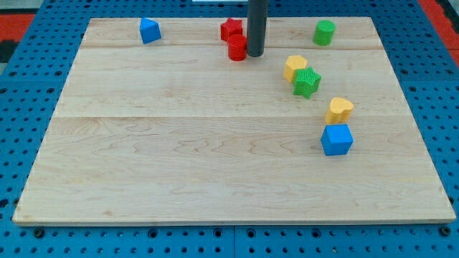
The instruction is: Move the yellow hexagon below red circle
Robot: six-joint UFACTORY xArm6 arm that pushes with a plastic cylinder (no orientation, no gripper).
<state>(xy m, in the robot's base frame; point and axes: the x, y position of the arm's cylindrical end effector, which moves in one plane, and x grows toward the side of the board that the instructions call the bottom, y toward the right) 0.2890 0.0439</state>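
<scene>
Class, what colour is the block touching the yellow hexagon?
Green, shown in the camera view.

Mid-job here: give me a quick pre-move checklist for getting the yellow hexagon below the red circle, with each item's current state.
1. My tip located: ok, right of the red circle, touching or nearly so.
2. Tip behind the yellow hexagon for a push: not ok, it stands apart, to its left.
3. Hexagon free of neighbours: not ok, the green block sits against its lower right.
4. Board below the red circle: ok, bare wood.
5. Right target picked: ok, the other yellow block is by the blue cube.
</scene>
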